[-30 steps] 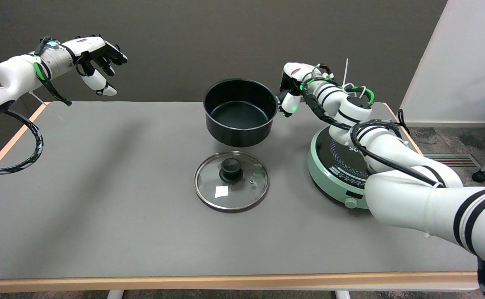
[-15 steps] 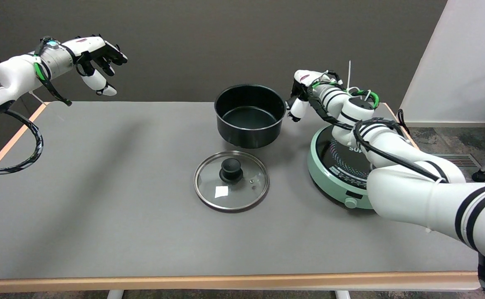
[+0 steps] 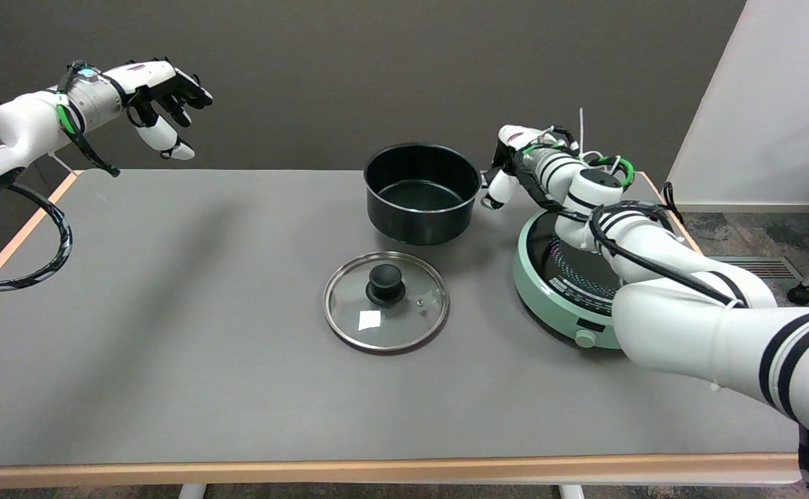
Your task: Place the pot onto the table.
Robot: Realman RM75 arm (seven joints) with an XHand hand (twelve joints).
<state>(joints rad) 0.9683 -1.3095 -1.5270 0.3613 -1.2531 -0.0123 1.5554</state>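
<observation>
The black pot (image 3: 421,197) stands upright and lidless at the back middle of the grey table (image 3: 168,346), its base on or just above the surface. My right hand (image 3: 505,170) is at the pot's right rim and grips it there. The pot's handle is hidden inside the hand. The right arm (image 3: 654,277) reaches in from the lower right, over the cooker.
A glass lid (image 3: 386,301) with a black knob lies flat in front of the pot. A green induction cooker (image 3: 570,277) sits to the right under my arm. The idle left hand (image 3: 161,90) hangs in the air at the upper left.
The pot, held by my right hand, has moved to the right and come down towards the table. The lid, cooker and left hand have not moved.
</observation>
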